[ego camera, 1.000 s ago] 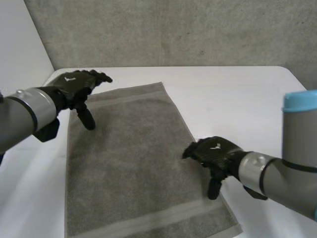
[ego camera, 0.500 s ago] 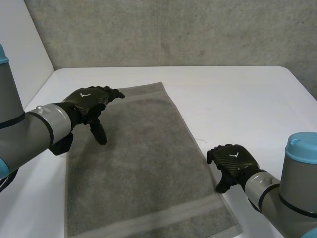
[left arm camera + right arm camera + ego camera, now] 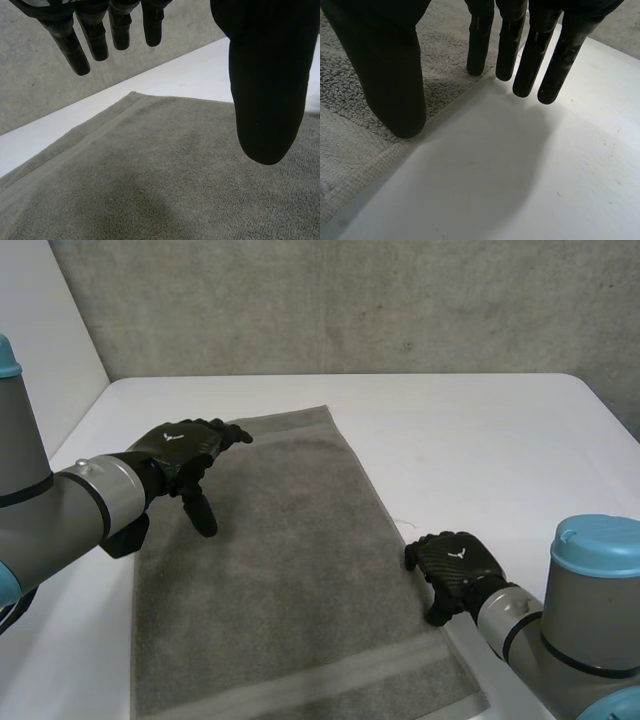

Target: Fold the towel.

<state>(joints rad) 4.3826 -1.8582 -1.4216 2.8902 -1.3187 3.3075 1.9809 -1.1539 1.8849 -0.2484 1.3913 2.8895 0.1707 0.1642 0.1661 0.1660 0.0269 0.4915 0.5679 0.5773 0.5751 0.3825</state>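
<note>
The left arm is seen reaching in from the left, and the left hand is held over the far left part of the towel, near its far left corner. In the left wrist view the fingers are shown straight and spread from the thumb, with nothing gripped; the cloth lies flat below them, and whether it is touched cannot be told.

The towel, grey with a woven band near each short end, is spread flat on the white worktop, its long sides running away from the robot and slanted a little to the left. A grey wall is seen behind the worktop.

At the right, the right hand is placed at the towel's right long edge, towards the near right corner. In the right wrist view its fingers are shown straight and relaxed above the bare worktop just beside the hem, the thumb is set over the towel's edge, and nothing is gripped.
</note>
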